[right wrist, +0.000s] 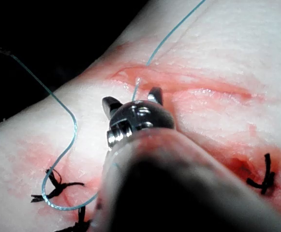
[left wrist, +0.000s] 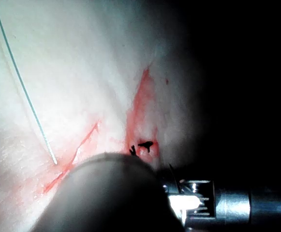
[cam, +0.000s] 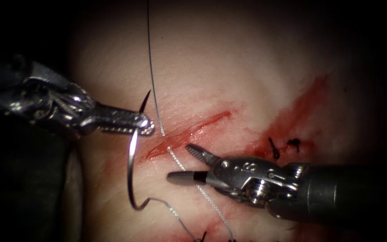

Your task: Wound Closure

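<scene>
Here, the left tool [cam: 142, 122] is clamping the needle [cam: 131, 166] with its jaws together, gripping it near the pointed end; the dark tip is sticking up just above the jaws, and the rest of the curve is hanging below them, free of the tissue [cam: 229, 67], on the left side of the cut [cam: 189, 132]. The right tool [cam: 184, 163] is hovering with its jaws apart and holding nothing, its upper jaw just below the cut. Small embossed marks are showing on its metal wrist, too small to read. The thread [cam: 152, 76] is running down from the top edge, entering at the cut, and a lighter stretch is passing between the open jaws toward the bottom edge; another strand is trailing from the needle's tail. Red fluid [cam: 298, 112] is streaking the tissue right of the cut, beside dark cut ends [cam: 274, 148]. Pale open tissue is lying above the cut, while darkness is bounding both sides.
</scene>
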### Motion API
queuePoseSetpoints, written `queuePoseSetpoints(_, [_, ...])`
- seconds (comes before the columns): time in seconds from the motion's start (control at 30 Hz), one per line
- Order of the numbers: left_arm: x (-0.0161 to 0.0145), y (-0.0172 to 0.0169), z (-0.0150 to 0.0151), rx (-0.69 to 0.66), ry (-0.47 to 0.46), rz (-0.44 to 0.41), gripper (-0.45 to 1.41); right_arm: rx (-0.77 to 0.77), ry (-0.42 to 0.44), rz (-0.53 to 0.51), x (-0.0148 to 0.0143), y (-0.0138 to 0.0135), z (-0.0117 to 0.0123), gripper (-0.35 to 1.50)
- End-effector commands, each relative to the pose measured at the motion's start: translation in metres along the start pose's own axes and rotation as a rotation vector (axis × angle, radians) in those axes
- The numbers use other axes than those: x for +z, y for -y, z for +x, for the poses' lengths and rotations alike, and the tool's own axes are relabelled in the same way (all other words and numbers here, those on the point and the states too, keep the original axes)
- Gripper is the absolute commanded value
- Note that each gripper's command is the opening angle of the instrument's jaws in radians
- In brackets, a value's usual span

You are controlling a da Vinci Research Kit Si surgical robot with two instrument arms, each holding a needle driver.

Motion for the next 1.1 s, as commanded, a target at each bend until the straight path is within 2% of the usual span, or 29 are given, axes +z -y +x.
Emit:
queuePoseSetpoints(0.03, [0.0004, 0.0005, 0.0002, -0.001, 0.001, 0.000, -0.45, -0.003, 0.005, -0.004, 0.0012, 0.0000, 0.0001, 0.64])
queuePoseSetpoints(0.07, [0.0004, 0.0005, 0.0002, -0.001, 0.001, 0.000, -0.45, -0.004, 0.007, -0.006, 0.0014, -0.0001, 0.0001, 0.64])
queuePoseSetpoints(0.13, [0.0004, 0.0005, 0.0002, -0.001, 0.002, 0.000, -0.45, -0.007, 0.014, -0.012, 0.0017, -0.0002, -0.0001, 0.42])
queuePoseSetpoints(0.17, [0.0004, 0.0005, 0.0002, -0.001, 0.002, 0.000, -0.45, -0.008, 0.014, -0.012, 0.0018, -0.0002, -0.0002, 0.15])
queuePoseSetpoints(0.2, [0.0005, 0.0005, 0.0002, -0.001, 0.002, 0.000, -0.45, -0.009, 0.015, -0.010, 0.0018, -0.0002, -0.0003, 0.00])
queuePoseSetpoints(0.23, [0.0005, 0.0005, 0.0001, -0.001, 0.004, 0.000, -0.45, -0.007, 0.019, -0.008, 0.0019, -0.0001, -0.0006, -0.35])
queuePoseSetpoints(0.47, [0.0006, 0.0005, 0.0001, -0.002, 0.005, 0.000, -0.45, 0.007, 0.031, -0.004, 0.0008, 0.0002, 0.0002, -0.35])
queuePoseSetpoints(0.6, [0.0006, 0.0005, 0.0001, -0.002, 0.006, 0.000, -0.45, 0.015, 0.044, 0.017, -0.0022, -0.0005, 0.0007, -0.35])
queuePoseSetpoints(0.63, [0.0006, 0.0005, 0.0001, -0.003, 0.006, 0.000, -0.45, 0.013, 0.068, 0.003, -0.0038, -0.0015, 0.0005, -0.35])
queuePoseSetpoints(0.8, [0.0006, 0.0004, 0.0001, -0.003, 0.007, 0.000, -0.45, 0.003, 0.131, -0.081, -0.0077, -0.0054, -0.0003, -0.35])
queuePoseSetpoints(0.83, [0.0006, 0.0004, 0.0001, -0.004, 0.007, -0.001, -0.45, 0.002, 0.141, -0.124, -0.0094, -0.0078, -0.0007, -0.35])
queuePoseSetpoints(0.87, [0.0006, 0.0004, 0.0001, -0.004, 0.007, -0.001, -0.45, 0.002, 0.141, -0.124, -0.0094, -0.0078, -0.0007, -0.35])
queuePoseSetpoints(1.1, [0.0006, 0.0004, 0.0001, -0.004, 0.007, -0.001, -0.45, 0.016, 0.192, -0.244, -0.0144, -0.0147, -0.0019, -0.35])
